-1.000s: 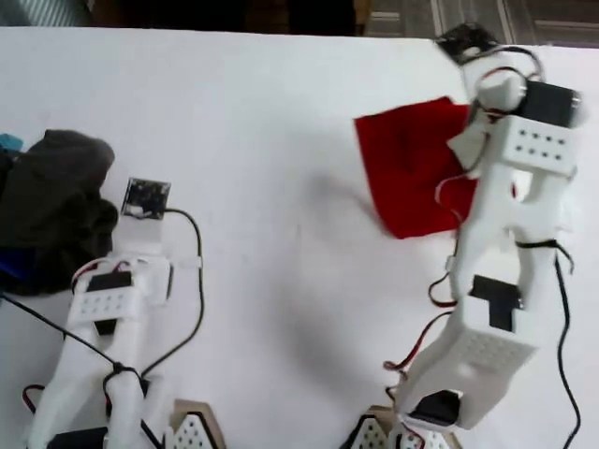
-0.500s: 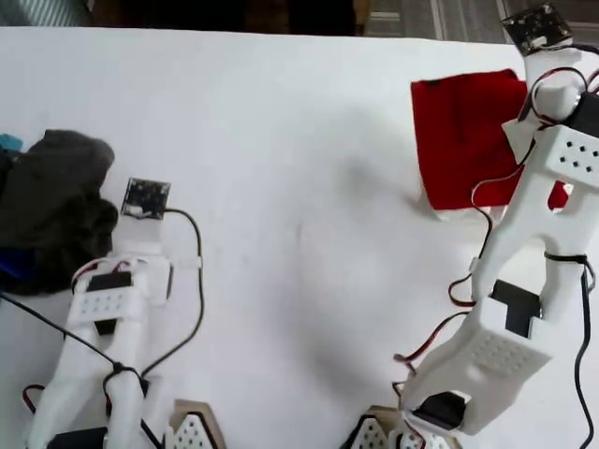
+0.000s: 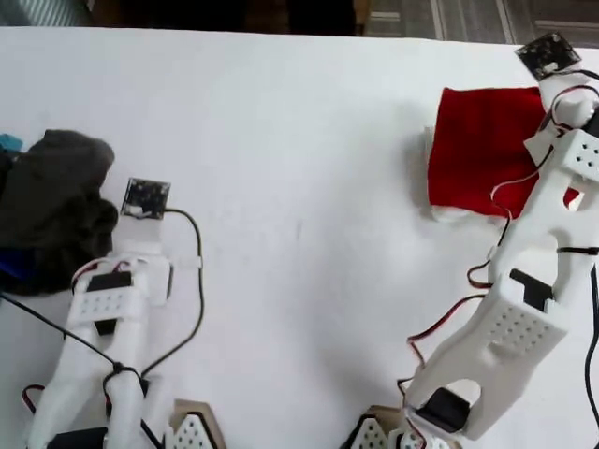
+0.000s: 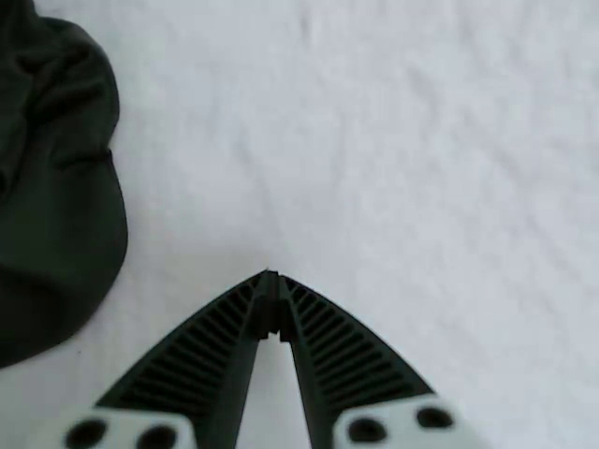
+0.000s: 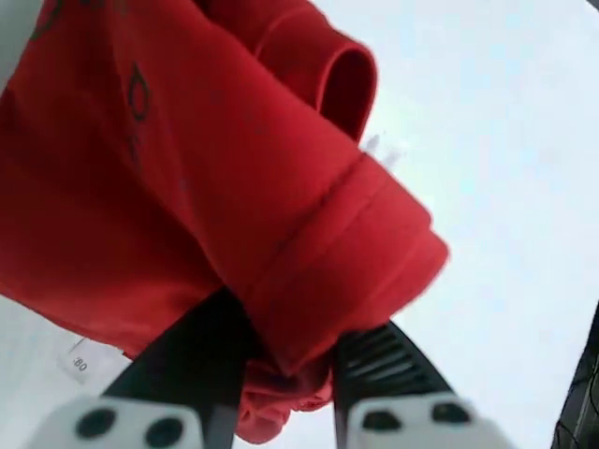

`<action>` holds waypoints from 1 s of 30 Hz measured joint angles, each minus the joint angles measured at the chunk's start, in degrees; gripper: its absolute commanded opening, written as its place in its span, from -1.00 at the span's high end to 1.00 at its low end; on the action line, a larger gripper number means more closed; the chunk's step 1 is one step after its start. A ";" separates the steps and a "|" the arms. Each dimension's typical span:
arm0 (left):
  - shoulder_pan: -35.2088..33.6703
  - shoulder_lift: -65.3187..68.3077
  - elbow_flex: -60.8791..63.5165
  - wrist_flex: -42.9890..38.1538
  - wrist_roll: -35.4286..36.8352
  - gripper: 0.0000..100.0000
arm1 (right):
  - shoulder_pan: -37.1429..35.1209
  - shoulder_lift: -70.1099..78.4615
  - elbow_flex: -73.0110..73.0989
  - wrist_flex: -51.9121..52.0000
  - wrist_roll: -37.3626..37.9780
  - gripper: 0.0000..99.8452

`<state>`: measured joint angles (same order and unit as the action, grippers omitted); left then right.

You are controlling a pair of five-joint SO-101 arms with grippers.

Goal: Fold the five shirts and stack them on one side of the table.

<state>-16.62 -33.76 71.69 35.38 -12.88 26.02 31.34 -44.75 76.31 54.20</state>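
White table [image 3: 299, 140]: right hand [image 5: 290, 360] pinches red shirt [image 5: 187, 168], tag [image 5: 80, 360] print reads "80"; left hand [image 4: 270, 285] closed.

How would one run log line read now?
right end effector: shut on folded red fabric shirt | left end effector: shut, above white table | dark grey crumpled shirt pile: unfolded

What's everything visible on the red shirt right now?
The red shirt is soft cloth, folded into a rough rectangle, mostly flat at the table's far right. The right wrist view shows a stitched hem, a rolled sleeve opening and a small white tag. The right gripper is shut on a bunched fold at its edge. A pale cloth edge peeks from under it.
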 measured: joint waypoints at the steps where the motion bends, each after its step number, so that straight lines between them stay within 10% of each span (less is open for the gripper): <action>1: 0.00 0.00 0.00 0.00 0.00 0.95 | 0.26 0.70 0.00 -1.14 0.00 0.96; 13: -0.09 0.00 0.00 0.00 -0.09 0.95 | 0.79 9.41 0.00 -6.86 0.00 0.94; 19: 0.00 0.00 0.00 0.00 -0.09 0.95 | 1.05 11.08 0.00 -7.82 -0.26 0.60; 30: -0.09 0.00 0.00 0.00 -0.09 0.95 | 1.05 11.34 -14.07 -7.91 -14.68 0.60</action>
<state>-16.70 -33.76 71.69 35.38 -12.97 27.08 42.68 -58.81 68.40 39.52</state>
